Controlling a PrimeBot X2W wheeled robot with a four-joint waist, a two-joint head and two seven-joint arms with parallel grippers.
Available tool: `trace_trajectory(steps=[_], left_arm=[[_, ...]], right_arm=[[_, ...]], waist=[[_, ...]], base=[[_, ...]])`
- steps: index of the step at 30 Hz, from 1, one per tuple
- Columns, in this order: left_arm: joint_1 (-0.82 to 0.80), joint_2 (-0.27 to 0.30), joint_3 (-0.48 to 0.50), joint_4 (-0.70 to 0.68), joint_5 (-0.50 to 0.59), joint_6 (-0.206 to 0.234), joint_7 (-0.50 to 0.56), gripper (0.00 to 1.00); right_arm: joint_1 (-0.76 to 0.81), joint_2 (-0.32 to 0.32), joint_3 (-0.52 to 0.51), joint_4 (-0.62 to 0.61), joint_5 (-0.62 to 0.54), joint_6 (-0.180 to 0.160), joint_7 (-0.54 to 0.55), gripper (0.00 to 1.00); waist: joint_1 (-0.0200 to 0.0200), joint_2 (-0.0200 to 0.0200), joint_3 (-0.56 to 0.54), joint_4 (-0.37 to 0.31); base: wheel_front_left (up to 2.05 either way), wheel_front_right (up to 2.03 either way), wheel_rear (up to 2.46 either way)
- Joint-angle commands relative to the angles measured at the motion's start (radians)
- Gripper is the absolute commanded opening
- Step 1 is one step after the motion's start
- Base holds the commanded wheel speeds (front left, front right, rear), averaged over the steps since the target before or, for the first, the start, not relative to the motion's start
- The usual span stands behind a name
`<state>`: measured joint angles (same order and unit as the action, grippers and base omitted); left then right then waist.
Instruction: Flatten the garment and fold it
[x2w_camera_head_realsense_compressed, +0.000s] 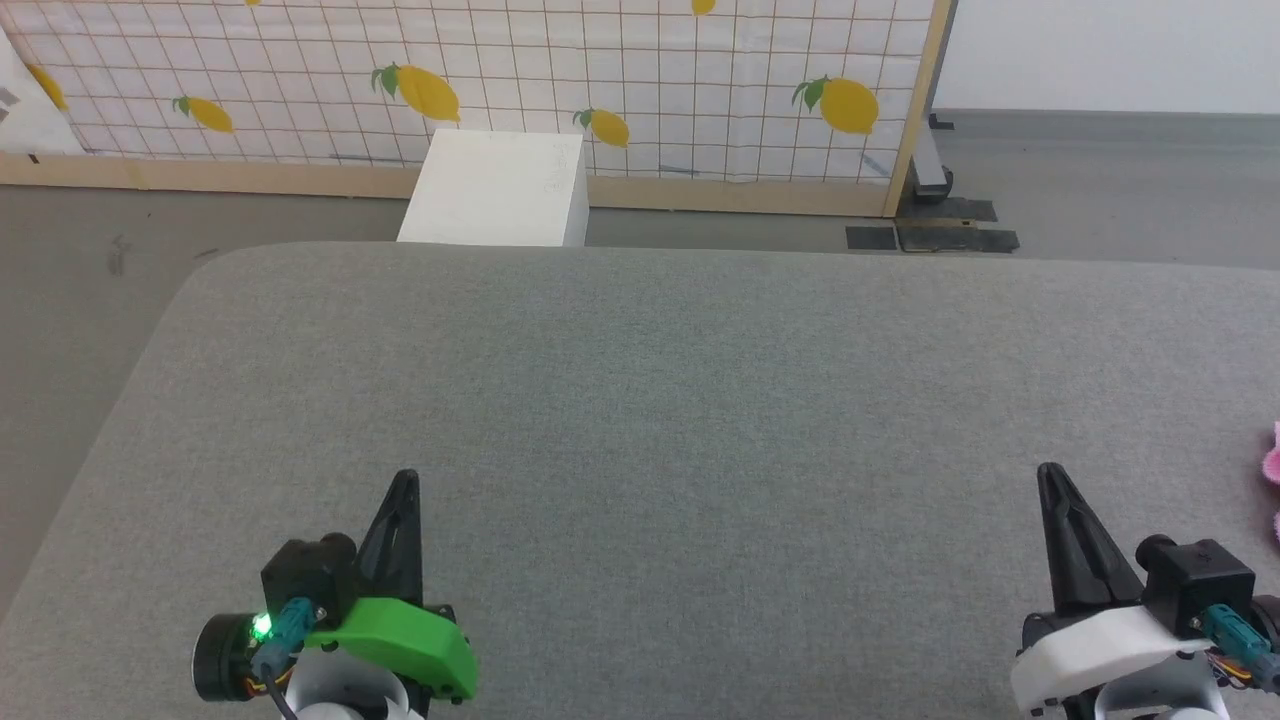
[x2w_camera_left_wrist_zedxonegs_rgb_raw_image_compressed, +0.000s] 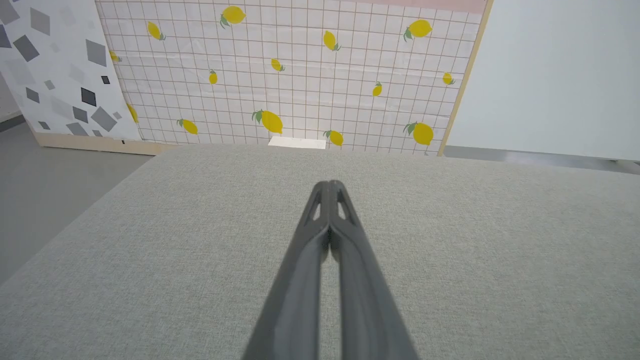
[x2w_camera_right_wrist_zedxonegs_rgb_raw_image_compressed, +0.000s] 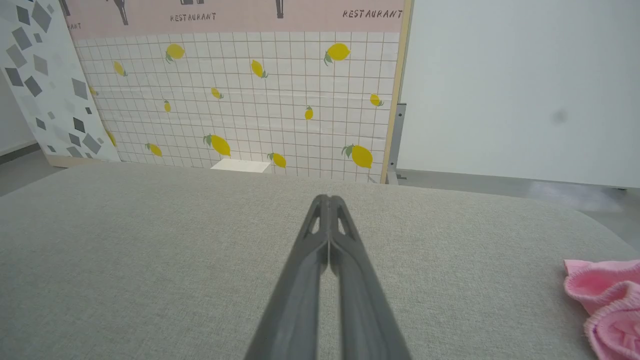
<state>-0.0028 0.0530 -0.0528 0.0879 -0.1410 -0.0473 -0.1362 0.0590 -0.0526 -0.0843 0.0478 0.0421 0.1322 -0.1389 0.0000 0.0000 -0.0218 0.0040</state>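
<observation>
This looks like a staged robot test room rather than a lived-in place. Freestanding wood-framed backdrop panels, one printed with lemons on a tile grid (x2w_camera_head_realsense_compressed: 650, 80) under "RESTAURANT" lettering (x2w_camera_right_wrist_zedxonegs_rgb_raw_image_compressed: 372, 13) and one in a terrazzo pattern (x2w_camera_left_wrist_zedxonegs_rgb_raw_image_compressed: 55, 75), stand on a bare grey floor (x2w_camera_head_realsense_compressed: 1100, 190) before a plain white wall (x2w_camera_right_wrist_zedxonegs_rgb_raw_image_compressed: 520, 90). A wide desk covered in grey fabric (x2w_camera_head_realsense_compressed: 640, 400) and a plain white box (x2w_camera_head_realsense_compressed: 497, 190) are the only furnishings.

Head overlooks table (x2w_camera_head_realsense_compressed: 640, 400); both wrists face lemon screen (x2w_camera_left_wrist_zedxonegs_rgb_raw_image_compressed: 300, 75).
</observation>
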Motion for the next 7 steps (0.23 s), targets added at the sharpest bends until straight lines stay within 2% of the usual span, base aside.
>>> trace_trajectory(steps=[1,7], left_arm=[[0.001,-0.001,0.004,-0.008,0.016,0.008,0.006,0.0],[0.002,-0.002,0.009,-0.015,0.028,0.012,0.019,0.0]], right_arm=[[-0.02,0.001,0.006,-0.008,-0.01,-0.001,0.01,0.0],[-0.024,0.001,0.013,-0.012,-0.013,-0.001,0.022,0.0]], waist=[[0.0,0.0,0.001,0.0],[0.0,0.0,0.003,0.0]], base=[[0.0,0.0,0.0],[0.0,0.0,0.0]])
